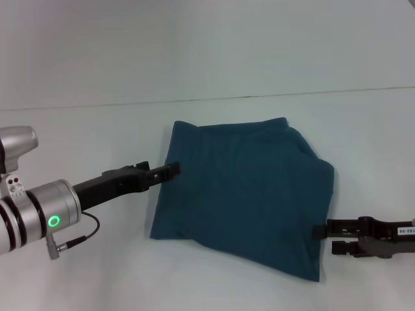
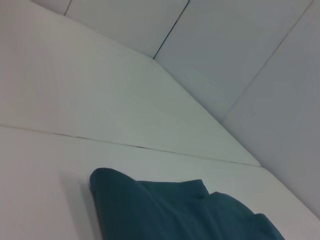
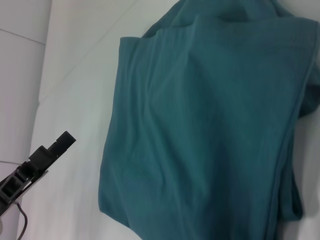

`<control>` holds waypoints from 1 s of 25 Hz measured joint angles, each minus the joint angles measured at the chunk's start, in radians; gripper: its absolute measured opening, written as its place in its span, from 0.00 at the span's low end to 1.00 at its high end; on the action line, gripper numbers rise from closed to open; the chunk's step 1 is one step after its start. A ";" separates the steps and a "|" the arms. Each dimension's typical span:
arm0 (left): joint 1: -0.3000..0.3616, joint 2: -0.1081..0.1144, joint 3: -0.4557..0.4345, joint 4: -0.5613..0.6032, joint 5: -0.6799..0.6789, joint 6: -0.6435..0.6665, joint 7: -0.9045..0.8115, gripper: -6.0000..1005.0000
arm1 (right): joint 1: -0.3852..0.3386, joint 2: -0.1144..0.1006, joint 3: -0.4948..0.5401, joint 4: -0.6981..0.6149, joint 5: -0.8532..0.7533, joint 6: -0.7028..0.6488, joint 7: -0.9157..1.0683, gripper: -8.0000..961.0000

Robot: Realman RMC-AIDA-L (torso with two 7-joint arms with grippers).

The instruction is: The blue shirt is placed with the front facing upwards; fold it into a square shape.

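Observation:
The blue shirt (image 1: 246,188) lies folded into a rough rectangle in the middle of the white table, plain teal side up, with no lettering showing. My left gripper (image 1: 174,170) is low at the shirt's left edge; the right wrist view shows this left gripper (image 3: 64,139) a little apart from the blue shirt (image 3: 200,125). My right gripper (image 1: 322,238) sits open by the shirt's near right corner, with nothing between its fingers. In the left wrist view, only the far corner of the blue shirt (image 2: 175,215) shows.
The white table (image 1: 91,272) runs on beyond a seam across it, with a pale wall behind it. A thin cable (image 1: 81,240) hangs under my left arm.

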 joint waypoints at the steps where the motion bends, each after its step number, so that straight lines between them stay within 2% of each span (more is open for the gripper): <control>1: 0.000 0.000 -0.002 0.000 0.000 0.000 0.001 0.92 | 0.004 -0.002 -0.002 -0.001 -0.005 0.000 0.007 0.92; 14: 0.004 -0.003 -0.003 0.000 0.000 0.000 0.003 0.92 | 0.065 -0.011 -0.012 -0.042 -0.092 -0.008 0.089 0.92; 19: 0.005 -0.003 -0.003 0.000 0.000 0.000 0.003 0.92 | 0.087 0.000 -0.013 -0.039 -0.118 0.006 0.092 0.92; 25: 0.005 -0.003 -0.019 0.000 0.000 0.000 0.003 0.92 | 0.100 0.002 -0.017 -0.030 -0.133 0.024 0.092 0.92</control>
